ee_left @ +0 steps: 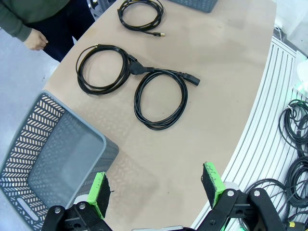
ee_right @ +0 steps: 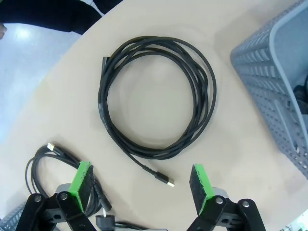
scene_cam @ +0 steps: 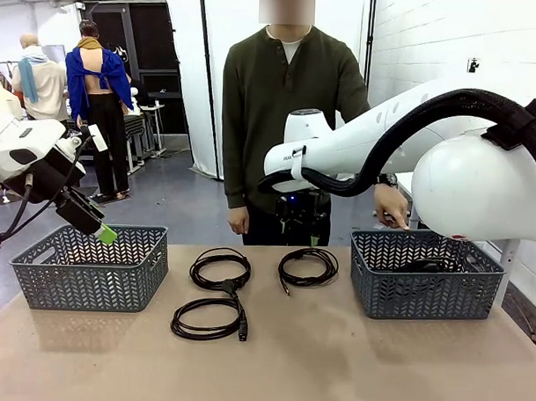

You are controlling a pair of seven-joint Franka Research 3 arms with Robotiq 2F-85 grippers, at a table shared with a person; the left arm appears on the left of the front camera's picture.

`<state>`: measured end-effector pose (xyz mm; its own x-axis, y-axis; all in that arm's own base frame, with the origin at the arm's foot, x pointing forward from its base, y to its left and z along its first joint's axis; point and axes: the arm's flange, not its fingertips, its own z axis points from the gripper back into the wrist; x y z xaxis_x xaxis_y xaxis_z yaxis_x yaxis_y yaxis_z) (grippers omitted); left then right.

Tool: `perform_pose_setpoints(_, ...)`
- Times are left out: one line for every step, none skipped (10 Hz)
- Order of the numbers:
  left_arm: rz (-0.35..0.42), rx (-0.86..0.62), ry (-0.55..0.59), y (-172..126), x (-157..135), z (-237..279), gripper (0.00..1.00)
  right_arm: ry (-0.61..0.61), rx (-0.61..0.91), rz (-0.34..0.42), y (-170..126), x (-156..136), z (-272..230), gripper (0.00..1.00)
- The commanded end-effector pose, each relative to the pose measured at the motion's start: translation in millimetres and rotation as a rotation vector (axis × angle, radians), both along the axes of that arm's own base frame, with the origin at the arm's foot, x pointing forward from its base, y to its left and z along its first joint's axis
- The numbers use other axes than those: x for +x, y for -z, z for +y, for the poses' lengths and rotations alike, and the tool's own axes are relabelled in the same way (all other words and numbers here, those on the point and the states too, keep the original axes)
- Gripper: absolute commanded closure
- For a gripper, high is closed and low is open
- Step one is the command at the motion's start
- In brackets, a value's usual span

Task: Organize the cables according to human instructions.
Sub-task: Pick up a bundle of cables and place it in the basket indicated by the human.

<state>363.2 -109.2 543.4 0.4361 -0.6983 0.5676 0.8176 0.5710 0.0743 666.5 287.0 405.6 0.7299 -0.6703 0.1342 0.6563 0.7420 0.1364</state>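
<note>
Three black cables lie coiled on the tan table: one at the far middle [scene_cam: 307, 265], one left of it [scene_cam: 220, 269], and one nearer me [scene_cam: 209, 319]. A fourth dark coil [scene_cam: 429, 263] rests in the right basket. My right gripper [scene_cam: 302, 240] hangs open above the far-middle cable [ee_right: 156, 96], green pads [ee_right: 82, 180] on either side of its small plug end. My left gripper [scene_cam: 100, 230] is open and empty at the left basket; to its right are the two joined coils [ee_left: 103, 67] [ee_left: 161, 101]. The human [scene_cam: 284, 104] stands at the far side, one hand [scene_cam: 391, 209] at the right basket.
Two grey lattice baskets stand on the table, one at the left [scene_cam: 89, 269] and one at the right [scene_cam: 424, 276]. The human's other hand [ee_left: 36, 39] hangs by the far edge. More cables [ee_left: 293, 159] lie on a white slatted surface beside the table. Mannequins stand far back left.
</note>
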Motion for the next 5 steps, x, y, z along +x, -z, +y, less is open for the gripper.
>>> perform_pose_setpoints(0.002, -0.007, 0.005, 0, 1, 2, 0.00, -0.010, -0.001, 0.001, -1, -1, -4, 0.00)
perform_pose_setpoints(0.002, -0.007, 0.005, 0, 1, 2, 0.00, 0.000, 0.000, 0.000, 0, 0, 0, 0.00)
perform_pose_setpoints(0.002, -0.007, 0.005, 0, 1, 2, 0.00, 0.054, 0.010, -0.012, 5, 8, 3, 0.00)
perform_pose_setpoints(0.002, -0.007, 0.005, 0, 1, 2, 0.00, 0.078, 0.019, -0.013, 9, 12, 4, 0.00)
perform_pose_setpoints(0.002, -0.007, 0.005, 0, 1, 2, 0.00, 0.088, 0.017, -0.018, 14, 14, 7, 0.00)
